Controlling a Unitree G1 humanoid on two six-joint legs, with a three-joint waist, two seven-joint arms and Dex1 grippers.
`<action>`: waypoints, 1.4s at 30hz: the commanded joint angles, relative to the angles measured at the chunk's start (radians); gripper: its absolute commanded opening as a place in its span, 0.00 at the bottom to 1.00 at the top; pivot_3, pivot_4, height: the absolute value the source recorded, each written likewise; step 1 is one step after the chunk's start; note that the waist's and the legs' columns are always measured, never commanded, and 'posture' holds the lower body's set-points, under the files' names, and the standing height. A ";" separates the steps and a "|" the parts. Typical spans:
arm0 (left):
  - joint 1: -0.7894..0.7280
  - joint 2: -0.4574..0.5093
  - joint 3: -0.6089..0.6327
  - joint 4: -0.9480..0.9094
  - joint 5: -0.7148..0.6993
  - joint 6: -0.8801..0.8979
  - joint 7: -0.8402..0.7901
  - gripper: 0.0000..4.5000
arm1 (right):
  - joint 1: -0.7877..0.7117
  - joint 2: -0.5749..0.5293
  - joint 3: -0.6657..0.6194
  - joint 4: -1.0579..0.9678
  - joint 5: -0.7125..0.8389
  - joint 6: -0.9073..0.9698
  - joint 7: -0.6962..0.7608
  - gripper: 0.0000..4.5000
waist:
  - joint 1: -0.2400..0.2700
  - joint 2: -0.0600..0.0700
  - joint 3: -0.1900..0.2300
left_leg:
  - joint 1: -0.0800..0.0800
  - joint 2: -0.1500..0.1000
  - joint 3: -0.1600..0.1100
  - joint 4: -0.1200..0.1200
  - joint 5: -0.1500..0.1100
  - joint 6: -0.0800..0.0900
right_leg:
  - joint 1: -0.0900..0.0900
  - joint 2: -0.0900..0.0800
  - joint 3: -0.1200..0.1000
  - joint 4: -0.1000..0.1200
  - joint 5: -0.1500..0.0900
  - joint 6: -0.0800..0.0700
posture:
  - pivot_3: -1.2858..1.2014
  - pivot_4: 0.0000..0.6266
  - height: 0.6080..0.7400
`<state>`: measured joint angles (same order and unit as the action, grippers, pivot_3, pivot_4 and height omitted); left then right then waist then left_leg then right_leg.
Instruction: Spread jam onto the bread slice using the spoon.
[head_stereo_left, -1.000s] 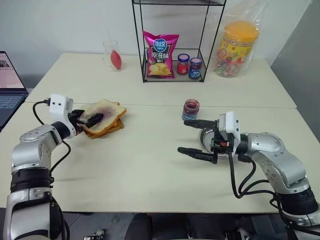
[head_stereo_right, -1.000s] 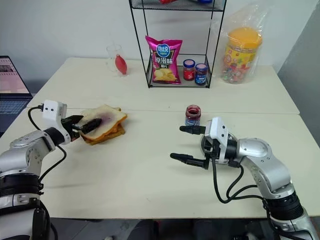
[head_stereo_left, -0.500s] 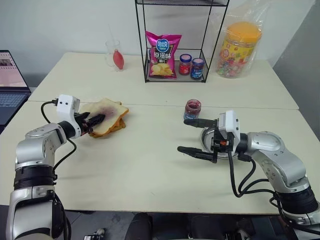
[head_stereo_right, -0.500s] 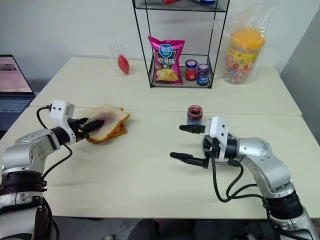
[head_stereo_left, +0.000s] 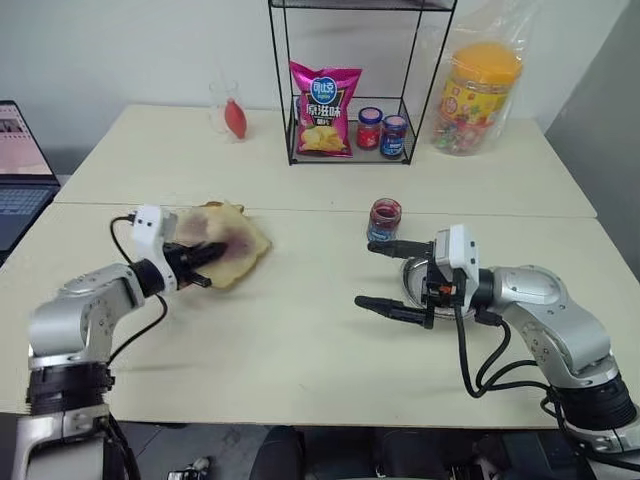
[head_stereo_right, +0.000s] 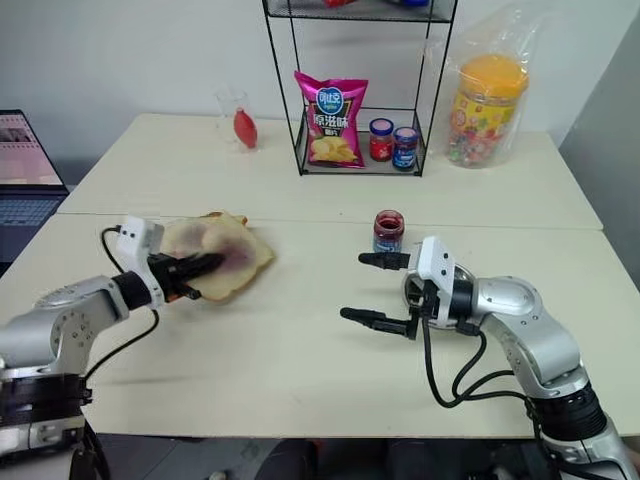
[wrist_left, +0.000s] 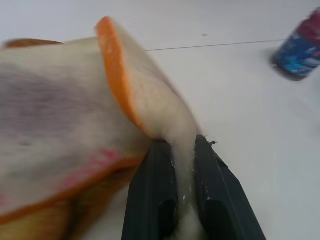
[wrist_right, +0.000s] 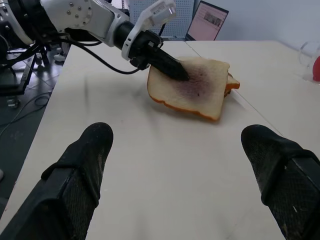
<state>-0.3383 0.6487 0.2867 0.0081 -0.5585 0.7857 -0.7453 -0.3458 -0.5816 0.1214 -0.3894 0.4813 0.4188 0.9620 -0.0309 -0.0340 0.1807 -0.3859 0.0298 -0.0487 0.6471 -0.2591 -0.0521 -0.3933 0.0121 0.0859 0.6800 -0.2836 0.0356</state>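
Over the cream table (head_stereo_left: 300, 330), left pincer (head_stereo_left: 205, 255) pinches the bread slice (head_stereo_left: 228, 252); right pincer (head_stereo_left: 385, 277) gapes empty

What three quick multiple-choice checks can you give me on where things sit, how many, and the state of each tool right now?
1. Where is the open jam jar?
A. on the wire shelf
B. on the table, just beyond the right tool
C. beside the laptop

2. How many lidded jars stand on the wire shelf?
A. one
B. two
C. four

3. What is the left tool doing?
A. standing open above the table
B. shut on the bread slice
C. shut on a bag of crisps

Key: 1 B, the jar stands on the table behind the right tool's far finger. 2 B, a red-capped and a blue-capped jar beside the crisps. 3 B, the left wrist view shows bread squeezed between its fingers.
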 joint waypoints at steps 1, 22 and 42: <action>-0.004 -0.050 0.058 -0.142 -0.112 0.031 0.029 0.00 | 0.002 -0.022 -0.022 -0.034 -0.003 -0.020 0.008 1.00 | 0.001 0.000 0.000 | 0.000 0.000 0.000 0.000 0.000 0.000 | 0.000 0.000 0.000 0.000 0.000 0.000 | 0.52 0.24 1.00; 0.269 -0.392 -0.095 -0.290 -0.097 -0.044 0.301 0.00 | 0.100 -0.168 -0.051 -0.071 0.000 -0.023 0.066 1.00 | -0.002 0.000 0.000 | 0.003 -0.001 0.002 0.000 0.000 0.000 | 0.003 0.001 0.003 -0.001 -0.002 0.004 | 0.52 0.24 1.00; 0.339 -0.445 -0.171 -0.395 -0.103 0.034 0.432 0.21 | 0.121 -0.195 -0.041 -0.080 -0.010 -0.031 0.088 1.00 | -0.001 0.000 0.000 | 0.004 -0.001 0.003 0.000 0.000 0.000 | 0.004 0.001 0.004 -0.002 -0.003 0.005 | 0.52 0.24 1.00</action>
<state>-0.0058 0.2102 0.1232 -0.3498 -0.6421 0.8058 -0.3176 -0.2224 -0.7681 0.0976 -0.4308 0.4722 0.4081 1.0419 -0.0319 -0.0341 0.1806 -0.3821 0.0283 -0.0455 0.6474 -0.2591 -0.0520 -0.3896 0.0126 0.0898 0.6780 -0.2863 0.0406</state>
